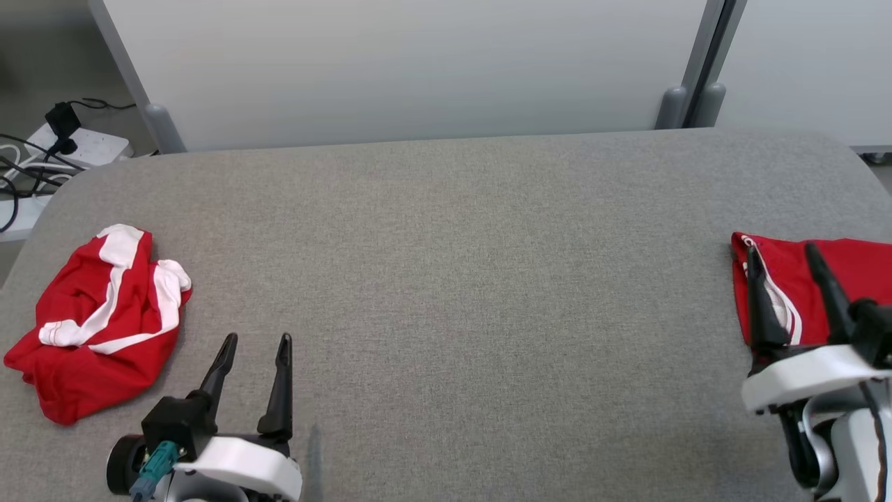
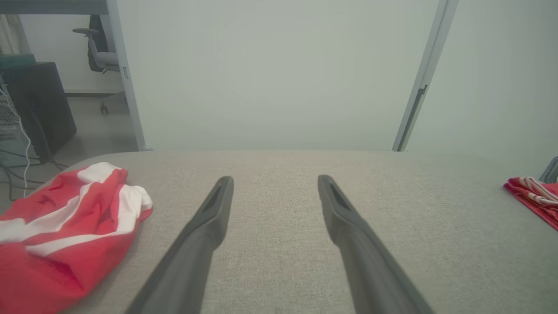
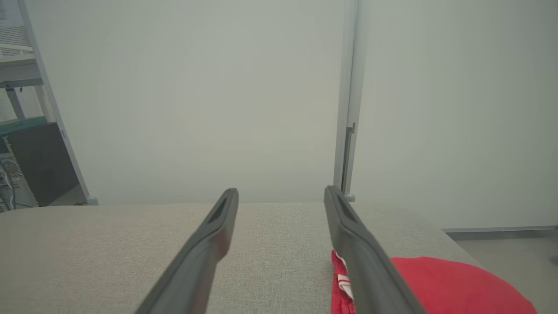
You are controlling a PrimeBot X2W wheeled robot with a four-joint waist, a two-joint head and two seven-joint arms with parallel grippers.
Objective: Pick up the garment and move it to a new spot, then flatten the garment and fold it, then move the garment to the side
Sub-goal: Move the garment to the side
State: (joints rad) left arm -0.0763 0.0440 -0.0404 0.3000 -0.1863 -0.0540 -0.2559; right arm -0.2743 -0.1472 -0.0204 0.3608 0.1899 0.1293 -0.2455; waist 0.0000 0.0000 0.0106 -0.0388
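Observation:
A crumpled red garment with white stripes (image 1: 97,328) lies at the table's left edge; the left wrist view has it at the lower left (image 2: 74,235). My left gripper (image 1: 256,339) hovers open just right of it, not touching it, with nothing between its fingers (image 2: 274,179). A second red garment with white trim (image 1: 794,293) lies flatter at the right edge and runs out of the head view. My right gripper (image 1: 782,249) stands open above its left part, holding nothing. In the right wrist view (image 3: 281,190) that cloth (image 3: 453,283) shows beside and under the right finger.
The grey fabric-covered table (image 1: 446,279) has rounded corners and a broad bare middle. White partition panels (image 1: 418,70) stand right behind its far edge. A power strip with cables (image 1: 83,146) lies on the floor past the left rear corner.

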